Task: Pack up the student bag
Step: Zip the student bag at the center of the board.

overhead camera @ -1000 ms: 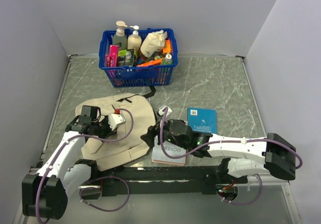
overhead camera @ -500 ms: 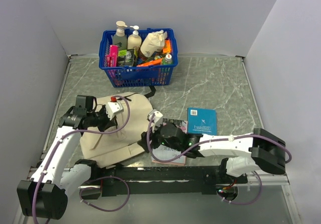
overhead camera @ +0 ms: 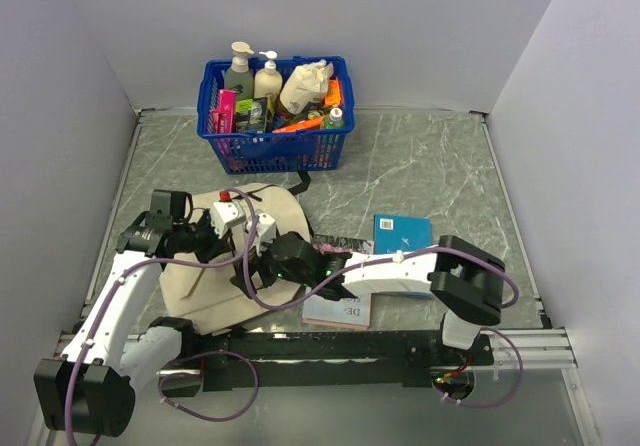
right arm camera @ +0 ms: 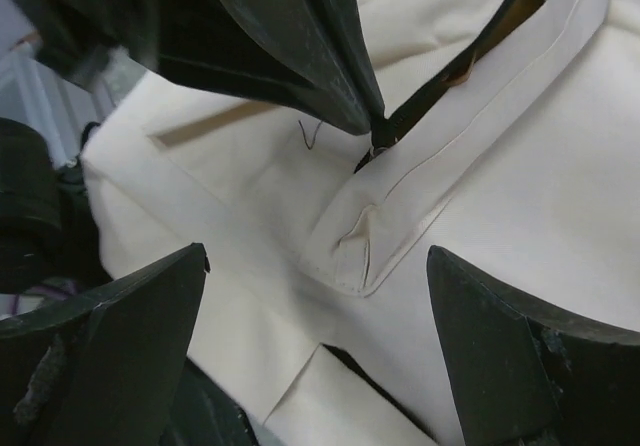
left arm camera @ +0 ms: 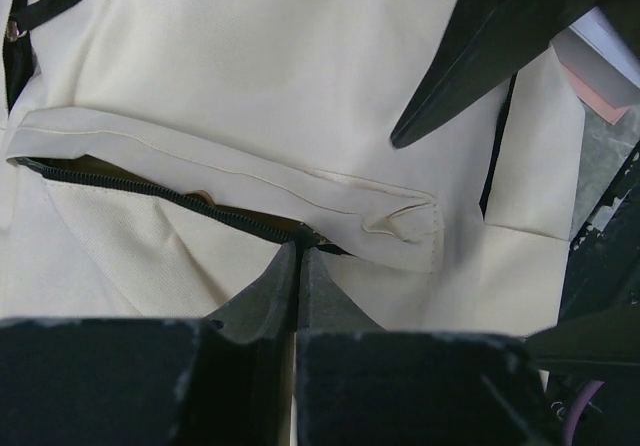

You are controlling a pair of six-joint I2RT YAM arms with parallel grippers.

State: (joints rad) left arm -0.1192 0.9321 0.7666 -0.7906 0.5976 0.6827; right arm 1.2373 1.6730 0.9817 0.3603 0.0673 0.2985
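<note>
The student bag (overhead camera: pixel 200 286) is a beige fabric backpack lying flat on the left part of the table. Its front pocket zipper (left arm camera: pixel 130 181) is partly undone, with dark lining showing. My left gripper (overhead camera: pixel 238 246) (left arm camera: pixel 300 251) is shut, its tips pinched at the zipper's end on what looks like the pull. My right gripper (overhead camera: pixel 250 271) (right arm camera: pixel 318 256) reaches across from the right and hovers open just above the bag (right arm camera: pixel 500 186), its jaws wide on either side of the pocket flap's stitched end (right arm camera: pixel 360 246). The left gripper's fingers (right arm camera: pixel 320 56) show close in front of it.
A blue plastic basket (overhead camera: pixel 275 116) full of bottles and packets stands at the back. A blue book (overhead camera: pixel 402 238) and a pale book (overhead camera: pixel 340 311) lie right of the bag, partly under my right arm. A dark strap (overhead camera: pixel 298 181) trails behind the bag.
My right arm has swung left from over the books to above the bag's pocket, its jaws spreading wider. The left gripper shifted slightly back early on, then stayed shut at the zipper.
</note>
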